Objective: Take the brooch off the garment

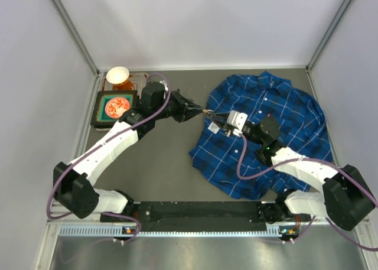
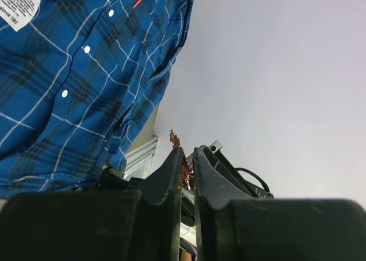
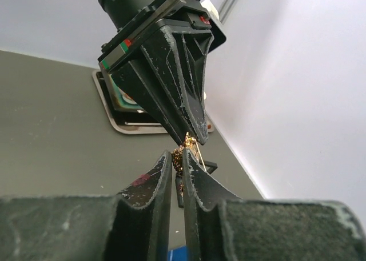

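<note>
Both arms reach toward the middle; left pincer (image 2: 187,152) and right pincer (image 3: 178,158) meet tip to tip, jaws barely parted.

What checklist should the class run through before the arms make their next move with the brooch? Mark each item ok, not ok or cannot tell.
1. The brooch is clear of the garment: ok. It sits beside the shirt's edge, with no cloth around it.
2. The left claw is pinching the brooch: ok. Its fingers close on it.
3. The right claw has let go: cannot tell. The brooch lies in the narrow gap at its tips.
4. The two claws meet tip to tip without crossing: ok.
5. The brooch's pin is fastened: cannot tell, too small.
</note>
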Robot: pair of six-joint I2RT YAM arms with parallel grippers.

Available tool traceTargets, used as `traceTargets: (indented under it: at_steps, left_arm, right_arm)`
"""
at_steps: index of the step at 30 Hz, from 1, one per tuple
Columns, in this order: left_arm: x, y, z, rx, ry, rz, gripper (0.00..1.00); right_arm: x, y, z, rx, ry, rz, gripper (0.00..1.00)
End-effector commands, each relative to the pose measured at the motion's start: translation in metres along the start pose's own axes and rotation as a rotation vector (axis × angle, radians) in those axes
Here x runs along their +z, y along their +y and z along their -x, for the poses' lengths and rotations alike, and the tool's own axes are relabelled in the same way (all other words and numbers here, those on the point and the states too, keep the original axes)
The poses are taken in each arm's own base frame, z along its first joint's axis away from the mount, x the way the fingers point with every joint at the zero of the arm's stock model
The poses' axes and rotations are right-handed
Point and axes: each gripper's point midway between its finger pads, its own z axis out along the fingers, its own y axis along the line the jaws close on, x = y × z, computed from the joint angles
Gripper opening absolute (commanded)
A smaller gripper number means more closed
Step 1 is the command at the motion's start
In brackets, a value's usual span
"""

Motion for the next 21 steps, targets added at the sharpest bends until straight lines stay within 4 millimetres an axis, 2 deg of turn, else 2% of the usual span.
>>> traceTargets:
  at_steps: [1, 5, 6, 7, 9, 10, 11, 13, 15, 16, 17, 18, 19, 20, 21]
  left_arm:
    - [-0.019, -0.038, -0.008, 0.093, -0.002, -0.205, 0.00]
    - [-0.016, -0.039, -0.009, 0.112, 0.015, -0.186, 0.00]
    - [-0.016, -0.040, -0.009, 0.120, 0.014, -0.190, 0.00]
    - [-0.016, -0.042, -0.007, 0.133, 0.005, -0.203, 0.00]
    - [-0.017, -0.046, -0.006, 0.187, -0.009, -0.243, 0.00]
    - [-0.015, -0.045, -0.004, 0.200, -0.024, -0.242, 0.00]
    - [-0.012, -0.038, -0.003, 0.210, -0.027, -0.230, 0.00]
    - [-0.013, -0.049, -0.002, 0.233, -0.034, -0.306, 0.00]
    - [-0.009, -0.042, -0.006, 0.249, -0.010, -0.323, 0.00]
    - [-0.006, -0.040, -0.005, 0.265, -0.014, -0.321, 0.00]
    - [-0.003, -0.036, -0.002, 0.280, -0.023, -0.315, 0.00]
    - [-0.002, -0.034, -0.001, 0.320, -0.035, -0.317, 0.00]
    - [-0.002, -0.032, 0.000, 0.337, -0.045, -0.320, 0.00]
    - [-0.002, -0.032, 0.001, 0.363, -0.056, -0.333, 0.00]
    - [-0.001, -0.031, 0.005, 0.415, -0.082, -0.333, 0.00]
  right_arm:
    - [0.007, -0.011, 0.014, -0.072, -0.009, -0.017, 0.09]
    - [0.007, -0.018, 0.009, -0.095, 0.022, -0.048, 0.11]
    - [0.006, -0.020, 0.010, -0.092, 0.023, -0.058, 0.19]
    - [0.006, -0.022, 0.010, -0.076, 0.028, -0.069, 0.36]
    - [0.006, -0.024, 0.008, -0.007, 0.051, -0.093, 0.43]
    - [0.003, -0.028, 0.013, 0.008, 0.045, -0.117, 0.48]
    - [-0.001, -0.025, 0.010, 0.049, 0.053, -0.129, 0.52]
    - [-0.006, -0.028, 0.014, 0.080, 0.050, -0.161, 0.58]
    - [-0.014, -0.036, 0.012, 0.153, 0.080, -0.237, 0.63]
    - [-0.019, -0.034, 0.002, 0.213, 0.137, -0.257, 0.64]
    - [-0.025, -0.044, 0.014, 0.274, 0.130, -0.323, 0.64]
    - [-0.029, -0.044, 0.012, 0.314, 0.159, -0.342, 0.65]
    - [-0.041, -0.044, -0.003, 0.373, 0.248, -0.401, 0.65]
    - [-0.048, -0.051, 0.008, 0.461, 0.243, -0.465, 0.67]
    - [-0.056, -0.054, 0.004, 0.518, 0.273, -0.524, 0.70]
